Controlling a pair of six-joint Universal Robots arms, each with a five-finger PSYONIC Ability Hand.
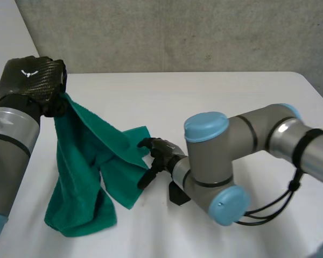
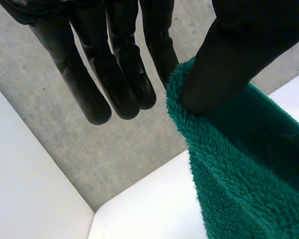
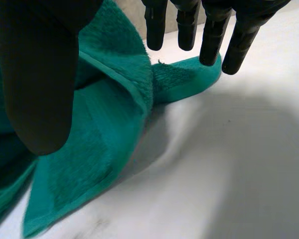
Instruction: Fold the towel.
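My left hand [image 1: 31, 78] pinches the green towel [image 1: 81, 177] by a sliver of edge, my right hand [image 1: 160, 153] spread-fingered beside it; I fear it slips.

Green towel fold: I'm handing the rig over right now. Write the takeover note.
Left hand: raised, pinching an edge of the green terry towel between thumb and straight fingers.
Right hand: open, low at another towel corner, not gripping.
Towel: hangs from the left hand, lower end bunched on the white table.
Done: one edge lifted.
Left: grasp that corner, make the fold.
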